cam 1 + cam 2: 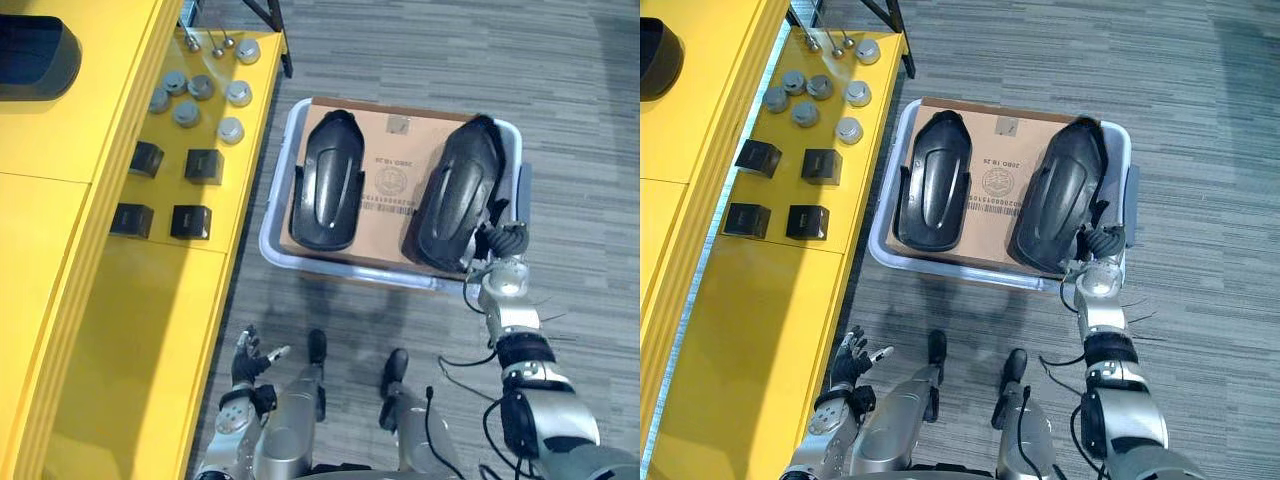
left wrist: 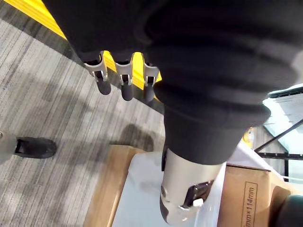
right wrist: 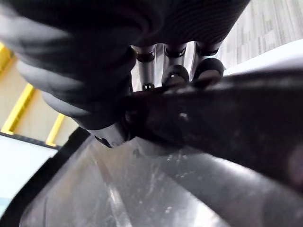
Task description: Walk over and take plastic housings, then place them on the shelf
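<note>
Two black plastic housings lie side by side on a cardboard sheet (image 1: 390, 175) inside a pale bin (image 1: 268, 238) on the floor. The left housing (image 1: 328, 180) lies untouched. My right hand (image 1: 503, 243) is at the near end of the right housing (image 1: 460, 190). In the right wrist view its fingers (image 3: 175, 73) hook over the housing's dark rim (image 3: 236, 118), with the thumb under it. My left hand (image 1: 250, 355) hangs low beside the yellow shelf, fingers (image 2: 124, 78) relaxed and holding nothing.
The yellow shelf (image 1: 120, 330) runs along the left, close to the bin. On it stand several black blocks (image 1: 190, 220) and several metal discs (image 1: 185, 112); its near part is bare. A dark container (image 1: 35, 55) sits on the higher level. Grey carpet surrounds the bin.
</note>
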You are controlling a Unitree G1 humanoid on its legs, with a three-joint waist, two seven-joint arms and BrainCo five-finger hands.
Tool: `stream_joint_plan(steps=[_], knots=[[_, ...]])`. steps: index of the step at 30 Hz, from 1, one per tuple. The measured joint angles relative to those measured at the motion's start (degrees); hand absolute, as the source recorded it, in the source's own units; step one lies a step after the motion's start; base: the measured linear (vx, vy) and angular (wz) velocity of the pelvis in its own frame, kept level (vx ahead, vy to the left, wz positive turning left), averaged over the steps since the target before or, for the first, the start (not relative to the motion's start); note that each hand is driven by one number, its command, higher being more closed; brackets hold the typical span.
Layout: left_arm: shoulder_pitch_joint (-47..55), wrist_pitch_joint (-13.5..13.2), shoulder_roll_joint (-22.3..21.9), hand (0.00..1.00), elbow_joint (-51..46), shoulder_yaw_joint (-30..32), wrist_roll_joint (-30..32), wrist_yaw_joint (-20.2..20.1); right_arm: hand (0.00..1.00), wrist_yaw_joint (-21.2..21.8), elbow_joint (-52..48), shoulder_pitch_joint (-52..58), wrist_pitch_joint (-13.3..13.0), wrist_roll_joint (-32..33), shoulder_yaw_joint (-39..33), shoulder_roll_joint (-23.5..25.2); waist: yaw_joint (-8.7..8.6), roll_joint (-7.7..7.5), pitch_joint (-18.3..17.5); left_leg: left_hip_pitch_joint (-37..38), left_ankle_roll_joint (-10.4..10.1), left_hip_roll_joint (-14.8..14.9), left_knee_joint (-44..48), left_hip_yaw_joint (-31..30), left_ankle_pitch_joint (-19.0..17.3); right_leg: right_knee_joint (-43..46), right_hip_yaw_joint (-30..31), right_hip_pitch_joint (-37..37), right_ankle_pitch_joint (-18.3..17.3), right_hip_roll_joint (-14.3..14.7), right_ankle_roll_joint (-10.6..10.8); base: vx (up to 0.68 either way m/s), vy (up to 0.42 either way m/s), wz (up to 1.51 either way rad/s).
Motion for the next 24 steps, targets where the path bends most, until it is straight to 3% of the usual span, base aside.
stream_joint_plan(steps=[6, 10, 16, 24], knots=[[3.40, -0.06, 0.04, 0.00, -12.88, -1.13, 2.57, 0.06, 1.00, -0.01, -11.44, 7.21, -2.51, -3.21, 0.09, 3.81, -0.21, -2.12, -5.08, 3.14, -0.17, -0.16, -2.57, -0.85, 0.13, -1.77, -1.05, 3.22, -0.33, 0.06, 0.26, 0.06, -0.011, 0.08], [3.63, -0.19, -1.01, 0.00, -24.45, -1.37, 5.50, 0.64, 1.00, -0.30, -15.89, 7.91, -2.96, -7.37, 1.12, 4.72, -0.42, -2.16, -6.54, 4.48, 0.13, -0.49, -3.12, -1.74, 0.45, -2.02, -2.05, 4.81, -0.75, -0.15, 0.63, 0.06, -0.003, 0.13], [2.48, -2.49, -2.10, 0.00, -43.90, -1.94, 11.35, 5.78, 1.00, -1.88, -24.38, 8.19, -2.98, -17.52, 5.87, 7.00, -1.12, -1.94, -8.48, 6.62, 0.20, -0.96, -4.17, -1.79, 0.48, -2.93, -2.65, 7.08, -0.93, -0.52, 0.89, 0.03, 0.008, 0.05], [-4.11, -2.36, -2.10, 0.00, -49.47, -6.51, 20.28, 9.88, 1.00, -2.26, -30.49, 6.97, -2.37, -25.09, 12.70, 7.70, -1.36, -1.62, -10.90, 8.77, 0.19, -0.92, -4.52, -1.61, 0.47, -3.62, -2.59, 9.32, -0.93, -0.39, 0.90, 0.00, -0.001, 0.00]])
